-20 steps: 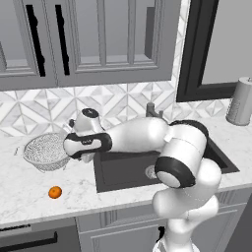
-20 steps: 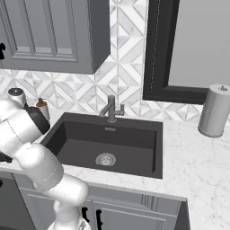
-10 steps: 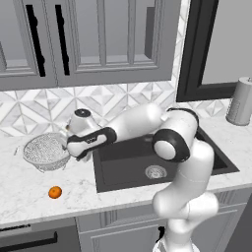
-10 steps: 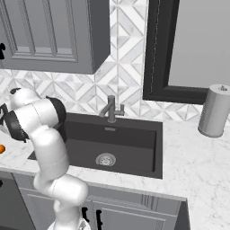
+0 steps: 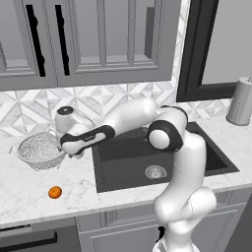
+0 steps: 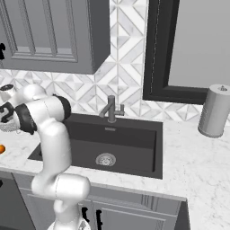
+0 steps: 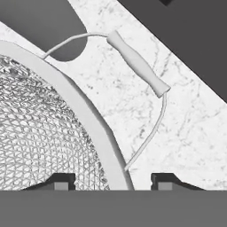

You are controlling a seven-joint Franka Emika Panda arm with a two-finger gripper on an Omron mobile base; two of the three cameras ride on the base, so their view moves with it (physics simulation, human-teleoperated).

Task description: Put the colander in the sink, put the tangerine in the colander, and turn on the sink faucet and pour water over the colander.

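A: Where is the colander (image 5: pixel 40 151) sitting?

B: On the marble surface (image 5: pixel 29 187), left of the sink (image 5: pixel 162 160) and toward the back wall, upright. The tangerine (image 5: pixel 55 192) lies apart from it, nearer the front edge of the surface. From the right base camera a sliver of that fruit shows at the picture's left border.

A: And the gripper (image 7: pixel 108 181)?

B: It is right at the colander's sink-side rim. In the hand view the two dark fingertips (image 7: pixel 60 181) stand one on each side of the pale rim band, one over the mesh inside the bowl, the other over the bare marble outside. The thin wire side handle (image 7: pixel 138 64) arcs away from the rim just ahead of them.

A: Clamped on the rim, then?

B: I cannot tell. The jaws stand partly apart with the rim between them, but whether the pads actually press on the metal is not visible.

A: The sink faucet (image 6: pixel 111 108)?

B: Upright behind the dark basin at its back edge. The round silver drain (image 6: pixel 106 159) shows on the basin floor.
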